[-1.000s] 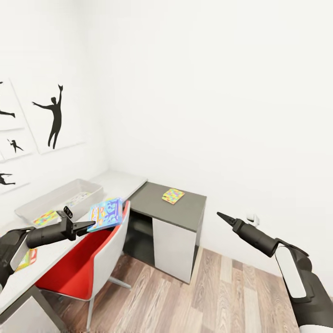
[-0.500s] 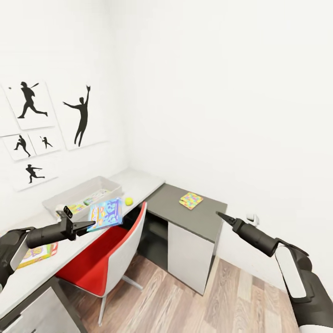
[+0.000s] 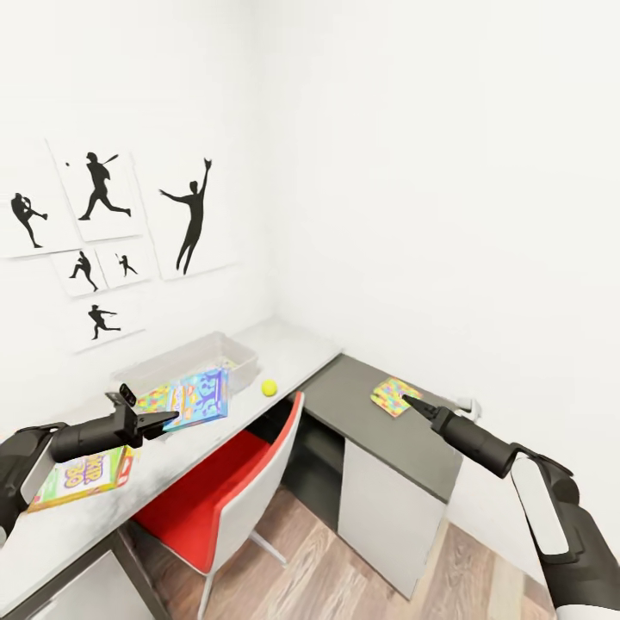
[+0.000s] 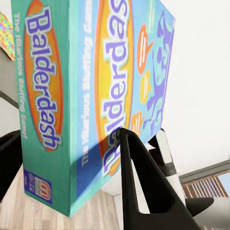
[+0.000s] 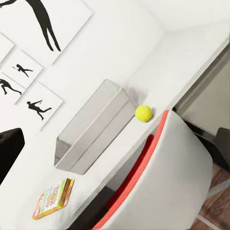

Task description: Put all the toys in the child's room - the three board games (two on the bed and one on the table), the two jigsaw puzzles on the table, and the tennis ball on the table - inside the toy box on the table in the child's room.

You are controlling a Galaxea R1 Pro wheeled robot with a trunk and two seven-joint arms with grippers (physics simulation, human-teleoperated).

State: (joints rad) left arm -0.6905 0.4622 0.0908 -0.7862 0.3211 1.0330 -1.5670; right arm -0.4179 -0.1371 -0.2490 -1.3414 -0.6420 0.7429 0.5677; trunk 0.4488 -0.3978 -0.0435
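- The light-blue Balderdash board game [image 3: 200, 398] is held on edge, tilted, above the front part of the table [image 3: 297, 357], just in front of the toy box [image 3: 226, 349].
- In the left wrist view, the Balderdash board game [image 4: 96, 91] is seen pinched between the two dark fingers [image 4: 143, 187] of the left gripper [image 4: 72, 163], one finger on each broad face near a lower corner.
- The left gripper [image 3: 165, 419] is carried on an arm extended nearly level across the table from the left edge of the head view, with the fingers pointed toward the red chair [image 3: 231, 482].
- The toy box is located on the table against the wall; multicoloured items are visible inside it, but they cannot be identified with certainty.
- The tennis ball [image 3: 269, 388] rests on the table just beside the toy box's near corner; in the right wrist view the tennis ball [image 5: 143, 113] is seen almost touching the toy box [image 5: 93, 129].
- A second board game [image 3: 82, 478], with orange sides, lies flat on the table near the left forearm.
- A jigsaw puzzle [image 3: 393, 395] lies flat on the lower dark-grey desk [image 3: 379, 435].
- The right gripper [image 3: 412, 402] is held out level over the dark-grey desk, its tip overlapping the jigsaw puzzle's edge in the head view; the fingers are wide open.
- Black silhouette pictures [image 3: 103, 232] are hung on the wall above the table.
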